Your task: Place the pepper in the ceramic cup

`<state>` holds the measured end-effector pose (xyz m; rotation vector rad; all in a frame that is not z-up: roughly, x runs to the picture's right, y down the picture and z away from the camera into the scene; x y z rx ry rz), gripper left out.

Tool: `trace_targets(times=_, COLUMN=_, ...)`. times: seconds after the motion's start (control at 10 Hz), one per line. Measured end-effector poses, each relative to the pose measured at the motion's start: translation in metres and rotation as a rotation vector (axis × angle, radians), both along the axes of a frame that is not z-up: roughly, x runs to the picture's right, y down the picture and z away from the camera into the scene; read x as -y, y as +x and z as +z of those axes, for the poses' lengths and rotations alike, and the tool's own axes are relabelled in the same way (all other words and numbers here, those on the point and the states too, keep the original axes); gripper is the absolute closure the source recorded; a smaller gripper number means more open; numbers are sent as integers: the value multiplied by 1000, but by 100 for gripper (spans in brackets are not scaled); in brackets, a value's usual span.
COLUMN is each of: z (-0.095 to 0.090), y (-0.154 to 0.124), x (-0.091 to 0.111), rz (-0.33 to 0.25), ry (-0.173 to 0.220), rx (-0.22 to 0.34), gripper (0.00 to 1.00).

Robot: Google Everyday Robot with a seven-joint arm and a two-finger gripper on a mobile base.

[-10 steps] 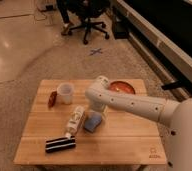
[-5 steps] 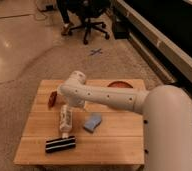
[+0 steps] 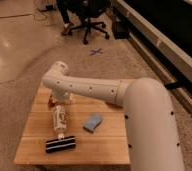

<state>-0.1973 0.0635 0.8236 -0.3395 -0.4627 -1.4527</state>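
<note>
My white arm (image 3: 89,90) reaches across the wooden table (image 3: 39,150) from the right to its back left. The gripper (image 3: 60,97) hangs below the rounded wrist, at the back left of the table, just above the top of the lying bottle. A small dark-red bit (image 3: 51,102) shows at the gripper's left side; it looks like the pepper, and I cannot tell whether it is held or lies on the table. The white ceramic cup is hidden behind the arm.
A white labelled bottle (image 3: 59,118) lies on its side, pointing toward the front. A blue sponge (image 3: 92,122) lies to its right. A black striped object (image 3: 60,145) lies near the front edge. An office chair (image 3: 89,20) stands on the floor beyond.
The arm has swung left across the table; its wrist now stands over the back-left corner and covers the cup and the orange-red bowl. The bottle has swung to the left; the sponge and black object have not moved.
</note>
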Motion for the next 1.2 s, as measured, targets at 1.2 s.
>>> trace_targets(times=1.2, z=-11, y=-109, x=-30, rz=-175, ry=-66, rx=170, gripper=30)
